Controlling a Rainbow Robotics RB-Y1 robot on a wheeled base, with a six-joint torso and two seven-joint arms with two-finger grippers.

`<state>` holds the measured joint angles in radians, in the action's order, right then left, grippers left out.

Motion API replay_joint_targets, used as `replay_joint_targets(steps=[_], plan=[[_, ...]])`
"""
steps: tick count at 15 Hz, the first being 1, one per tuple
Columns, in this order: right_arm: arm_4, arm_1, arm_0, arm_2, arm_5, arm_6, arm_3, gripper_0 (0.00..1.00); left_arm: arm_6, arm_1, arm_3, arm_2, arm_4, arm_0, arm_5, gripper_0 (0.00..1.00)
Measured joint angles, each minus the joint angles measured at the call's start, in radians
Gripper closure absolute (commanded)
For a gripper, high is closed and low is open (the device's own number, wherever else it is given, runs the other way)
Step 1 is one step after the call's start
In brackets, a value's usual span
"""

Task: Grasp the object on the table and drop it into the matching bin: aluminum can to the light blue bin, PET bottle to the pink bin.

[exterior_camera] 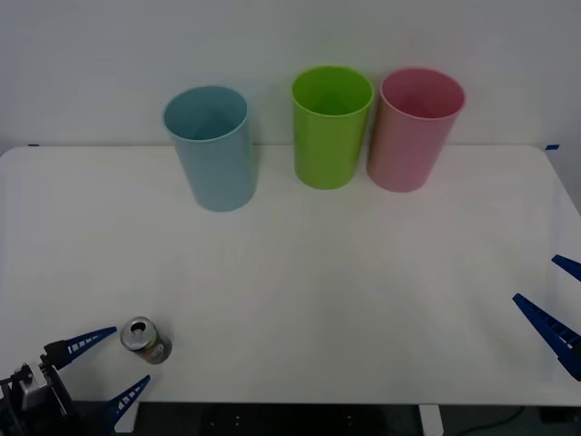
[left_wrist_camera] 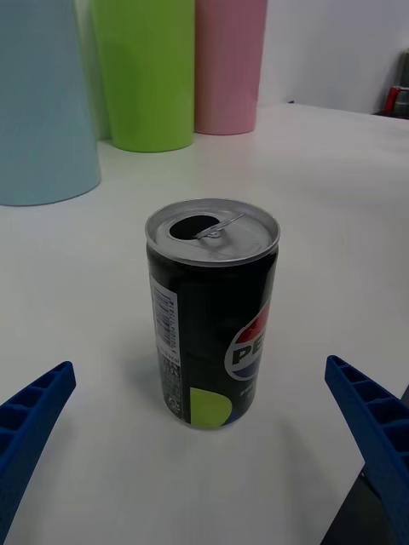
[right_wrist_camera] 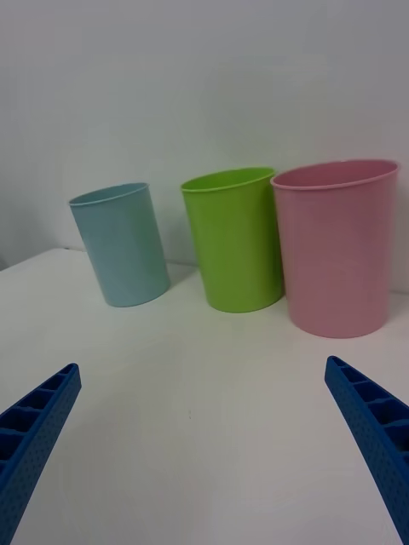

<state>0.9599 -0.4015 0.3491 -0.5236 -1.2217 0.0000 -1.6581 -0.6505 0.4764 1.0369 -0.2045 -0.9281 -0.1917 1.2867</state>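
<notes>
A small dark aluminum can (exterior_camera: pixel 145 339) (left_wrist_camera: pixel 213 311) with a silver opened top stands upright near the white table's (exterior_camera: pixel 300 282) front left edge. My left gripper (exterior_camera: pixel 113 365) (left_wrist_camera: pixel 200 464) is open just in front of it, one blue finger on each side, not touching it. At the back stand the light blue bin (exterior_camera: pixel 211 148) (right_wrist_camera: pixel 122 244) (left_wrist_camera: pixel 38 102) and the pink bin (exterior_camera: pixel 414 129) (right_wrist_camera: pixel 337 247) (left_wrist_camera: pixel 228 64). My right gripper (exterior_camera: pixel 561 307) (right_wrist_camera: pixel 204 451) hangs open at the table's right edge, holding nothing.
A lime green bin (exterior_camera: pixel 329 125) (right_wrist_camera: pixel 234 238) (left_wrist_camera: pixel 143 72) stands between the blue and pink bins, close against the pink one. All three bins are upright along the back edge by the white wall.
</notes>
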Motion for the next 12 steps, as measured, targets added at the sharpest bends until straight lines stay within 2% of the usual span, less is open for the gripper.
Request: replay_joint_targets(steps=[7,12], plan=[[0.000,0.000,0.000,0.000,0.000,0.000,0.000,0.00,-0.015,-0.068,-0.032,0.010,-0.016,0.051,-0.013,0.00],[0.000,0.000,0.000,0.000,0.000,0.000,0.000,0.00,-0.028,-0.089,-0.063,0.010,-0.036,0.089,-0.017,0.00]])
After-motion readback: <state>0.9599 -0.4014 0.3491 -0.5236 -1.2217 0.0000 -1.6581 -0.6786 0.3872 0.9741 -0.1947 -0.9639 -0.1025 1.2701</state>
